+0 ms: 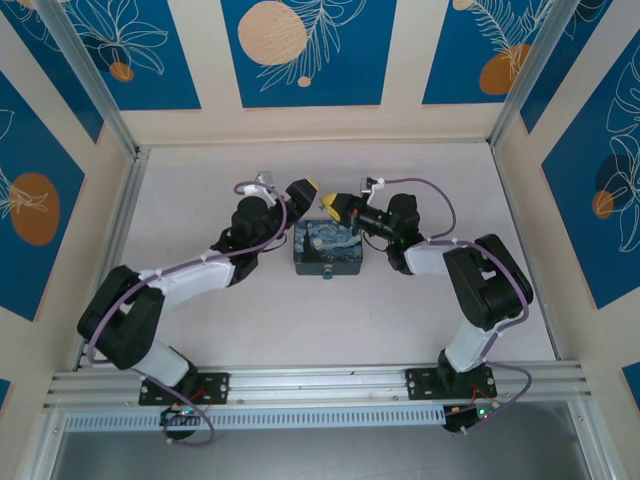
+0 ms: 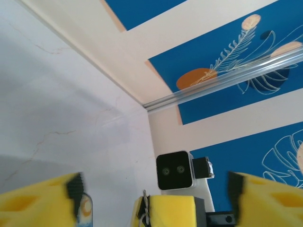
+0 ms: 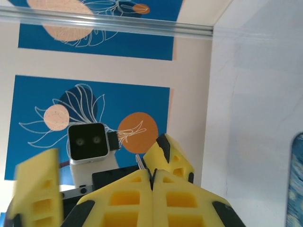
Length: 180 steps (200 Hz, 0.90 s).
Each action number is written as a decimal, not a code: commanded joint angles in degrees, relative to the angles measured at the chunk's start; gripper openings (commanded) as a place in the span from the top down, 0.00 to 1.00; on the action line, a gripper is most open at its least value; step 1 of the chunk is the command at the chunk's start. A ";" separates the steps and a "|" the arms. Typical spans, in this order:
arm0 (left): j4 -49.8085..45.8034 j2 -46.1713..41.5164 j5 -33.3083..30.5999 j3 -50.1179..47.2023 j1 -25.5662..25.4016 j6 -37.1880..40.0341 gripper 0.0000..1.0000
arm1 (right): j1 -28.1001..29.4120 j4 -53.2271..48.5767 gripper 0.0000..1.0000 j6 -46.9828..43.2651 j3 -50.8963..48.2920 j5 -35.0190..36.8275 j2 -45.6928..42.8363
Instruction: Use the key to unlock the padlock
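Observation:
The starry-night painted box (image 1: 327,250) sits mid-table, and the tiny teal padlock (image 1: 328,274) hangs at its front edge. Both grippers hover face to face just behind the box. My right gripper (image 1: 337,207) (image 3: 152,177) is shut, its yellow pads pressed together on the thin silvery key (image 3: 140,163), whose tip pokes out beyond them. The key (image 2: 146,211) also shows edge-on beside the right gripper's yellow pad (image 2: 168,210). My left gripper (image 1: 304,194) (image 2: 154,185) is open, its fingers (image 2: 45,198) spread wide on either side of the right gripper without touching it.
Walls with blue leaf panels close in the white table (image 1: 200,190) on three sides. An aluminium rail (image 1: 320,385) runs along the near edge by the arm bases. A strip of the box (image 3: 297,179) shows at the right wrist view's right edge.

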 commanded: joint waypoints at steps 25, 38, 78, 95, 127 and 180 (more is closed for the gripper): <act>-26.17 -9.57 3.81 3.52 0.49 6.98 0.02 | -1.53 -6.96 1.00 -5.19 -6.45 -2.67 -9.07; -31.60 -10.98 6.49 3.33 0.38 8.82 0.00 | -1.43 -10.89 1.00 -7.57 -8.65 -3.74 -12.34; -35.26 -14.77 13.08 -2.82 -1.50 9.08 0.00 | -0.05 -26.84 1.00 -17.21 -15.14 -6.07 -23.37; -35.09 -16.03 12.99 -5.44 -3.78 8.28 0.00 | 0.14 -29.87 1.00 -18.91 -18.62 -5.77 -27.51; -31.45 -16.48 9.92 -9.56 -8.17 5.24 0.00 | 0.55 -32.08 1.00 -20.85 -22.24 -6.49 -30.40; -24.50 -12.21 7.76 -12.38 -9.49 3.29 0.00 | 0.67 -31.82 1.00 -24.18 -23.32 -6.98 -27.56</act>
